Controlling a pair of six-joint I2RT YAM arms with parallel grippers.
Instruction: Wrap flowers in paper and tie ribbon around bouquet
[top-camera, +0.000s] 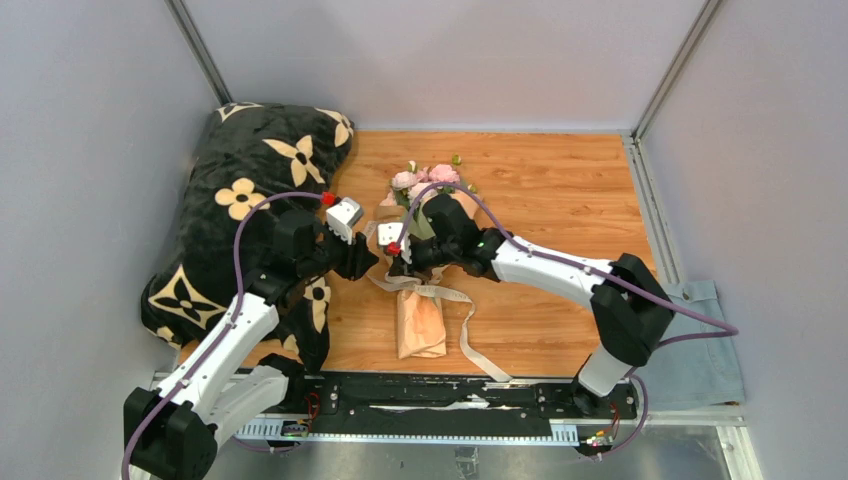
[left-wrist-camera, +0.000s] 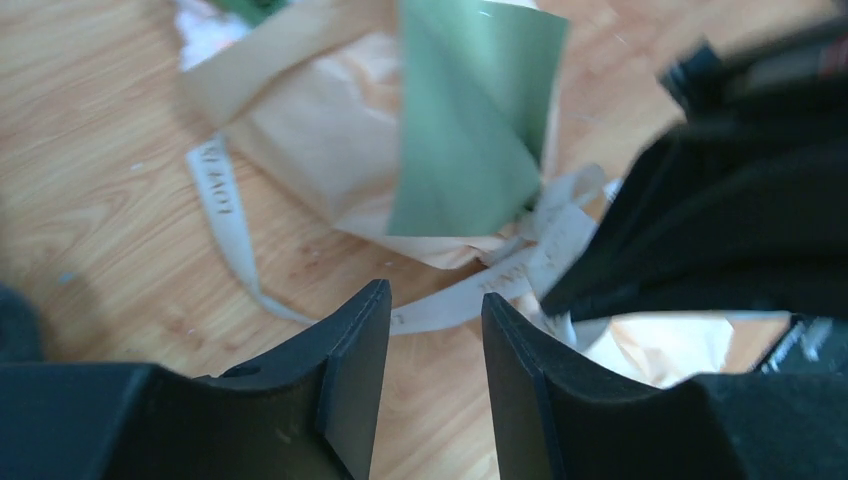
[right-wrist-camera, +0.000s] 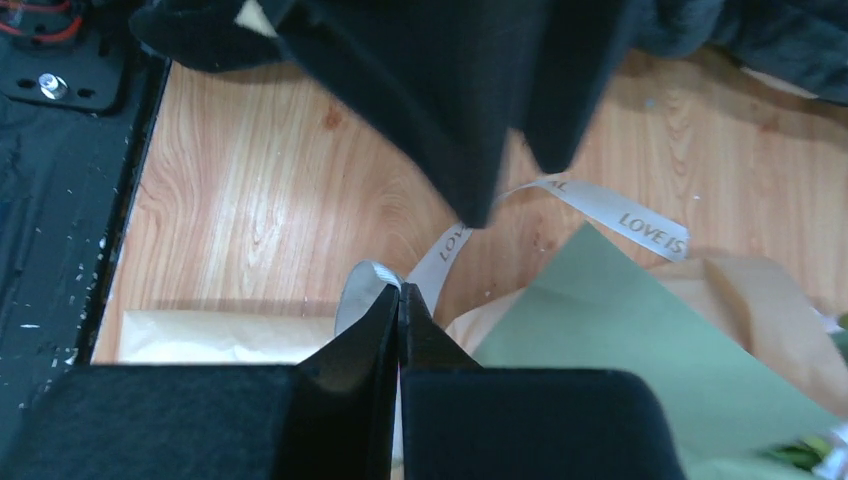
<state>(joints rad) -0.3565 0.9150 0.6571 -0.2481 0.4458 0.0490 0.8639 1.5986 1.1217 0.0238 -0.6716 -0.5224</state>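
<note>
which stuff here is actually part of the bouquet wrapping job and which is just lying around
Part of the job:
- flowers, pale pink
- paper, peach and green, wrapped round the stems
- ribbon, cream, looped round the wrap

Just lying about:
- black cloth with cream flower print, on the left
- grey-blue cloth, on the right

Top view high, looking down, both wrist views close, low, sharing the ribbon
</note>
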